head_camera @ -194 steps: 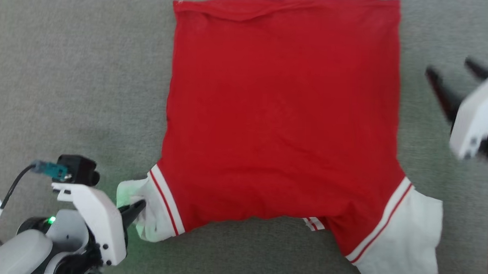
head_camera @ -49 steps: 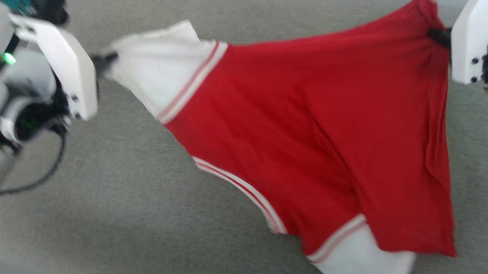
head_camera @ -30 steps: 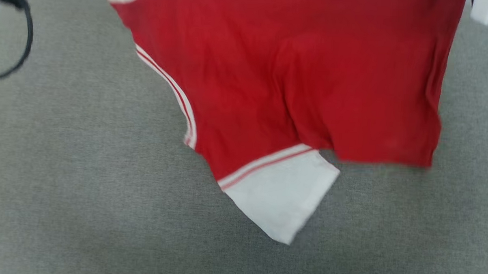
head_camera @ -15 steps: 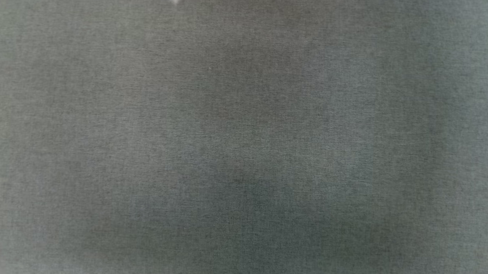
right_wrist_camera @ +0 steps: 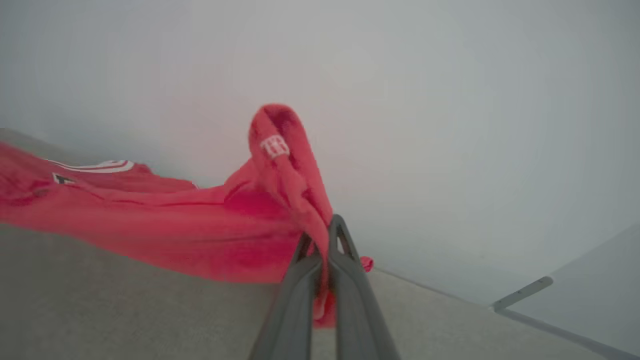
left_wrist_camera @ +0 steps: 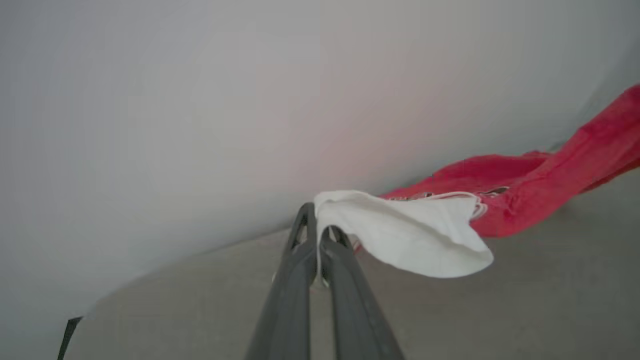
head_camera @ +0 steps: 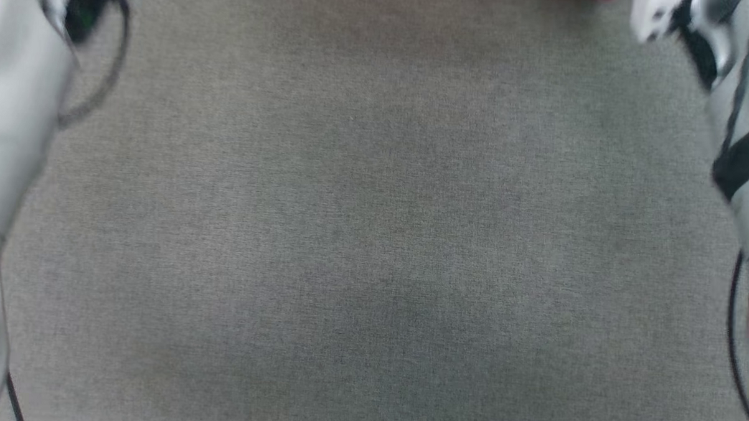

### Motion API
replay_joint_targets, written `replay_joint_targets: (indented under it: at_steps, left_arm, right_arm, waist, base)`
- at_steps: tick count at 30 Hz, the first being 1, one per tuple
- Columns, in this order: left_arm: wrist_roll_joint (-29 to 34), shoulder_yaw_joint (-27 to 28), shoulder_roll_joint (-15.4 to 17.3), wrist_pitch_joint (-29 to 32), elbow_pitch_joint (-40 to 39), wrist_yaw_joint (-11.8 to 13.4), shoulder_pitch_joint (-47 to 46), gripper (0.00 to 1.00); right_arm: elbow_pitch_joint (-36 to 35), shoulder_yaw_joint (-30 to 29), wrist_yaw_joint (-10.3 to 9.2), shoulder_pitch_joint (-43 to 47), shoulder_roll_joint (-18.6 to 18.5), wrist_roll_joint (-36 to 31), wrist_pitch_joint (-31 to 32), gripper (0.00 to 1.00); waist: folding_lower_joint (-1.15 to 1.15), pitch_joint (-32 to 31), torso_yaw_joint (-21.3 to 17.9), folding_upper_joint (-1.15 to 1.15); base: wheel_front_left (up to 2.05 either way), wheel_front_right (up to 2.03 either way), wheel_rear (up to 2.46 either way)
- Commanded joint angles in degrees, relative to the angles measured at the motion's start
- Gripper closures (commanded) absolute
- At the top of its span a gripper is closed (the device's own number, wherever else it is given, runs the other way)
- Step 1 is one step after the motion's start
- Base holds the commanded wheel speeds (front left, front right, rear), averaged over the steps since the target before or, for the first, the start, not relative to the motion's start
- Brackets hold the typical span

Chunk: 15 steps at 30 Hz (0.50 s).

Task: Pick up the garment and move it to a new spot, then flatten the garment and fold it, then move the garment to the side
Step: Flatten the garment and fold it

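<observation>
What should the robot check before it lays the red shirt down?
1. The left gripper is shut on the white sleeve: ok.
2. The right gripper is shut on a red edge of the garment: ok.
3. The garment is stretched out between the two grips, not bunched: cannot tell; folds show near both grips.
4. The garment hangs free of the grey surface: cannot tell.
5. The head view is aimed at the garment: not ok; just a red sliver sits at its top edge.
</observation>
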Motion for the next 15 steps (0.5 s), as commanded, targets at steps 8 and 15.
replay_joint_targets:
  at_steps: [8, 15]
  left_arm:
    - [-11.36, -4.97, 6.42, 15.65, -11.45, -0.06, 14.4, 1.0]
    - [-15.85, -6.52, 11.22, 21.87, -22.41, 3.28, 25.03, 1.0]
  right_arm:
    - [-4.4, 10.26, -0.02, 11.32, -3.03, 13.73, 6.29, 1.0]
    - [-17.5, 17.85, -0.02, 23.25, -9.32, 23.98, 14.35, 1.0]
  waist:
    - [0.0, -4.24, 1.43, 0.0]
    - [0.0, -7.17, 2.02, 0.0]
  base:
    - [0.0, 0.0, 0.0]
    - [0.0, 0.0, 0.0]
